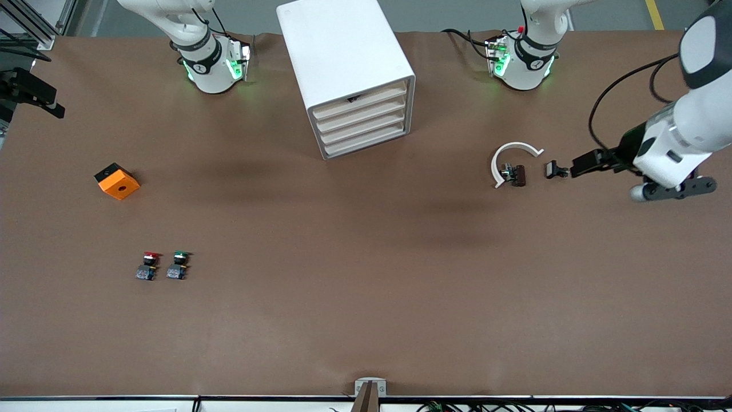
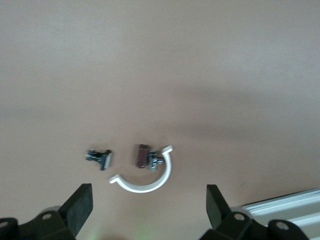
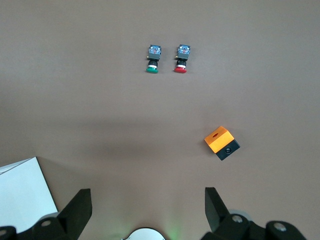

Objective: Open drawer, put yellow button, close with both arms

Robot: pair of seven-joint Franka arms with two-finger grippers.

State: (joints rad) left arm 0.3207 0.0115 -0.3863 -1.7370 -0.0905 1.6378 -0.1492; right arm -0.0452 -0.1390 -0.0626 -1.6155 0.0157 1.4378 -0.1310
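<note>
The white cabinet [image 1: 346, 63] stands between the two arm bases. Its topmost drawer [image 1: 361, 101] sits flush with the three lower ones, with a small dark speck at its upper edge. The yellow button is out of view. My left gripper [image 2: 149, 210] is open and empty, held high over the table toward the left arm's end; it also shows in the front view [image 1: 672, 189]. My right gripper [image 3: 147, 210] is open and empty, high over the table by its own base [image 3: 145, 235], and shows at the far left edge of the front view.
A red-capped button [image 1: 150, 264] and a green-capped button [image 1: 180, 263] stand side by side near an orange box [image 1: 117, 181], toward the right arm's end. A white C-shaped ring [image 1: 510, 159], a brown part [image 1: 518, 175] and a black part [image 1: 553, 169] lie under my left gripper.
</note>
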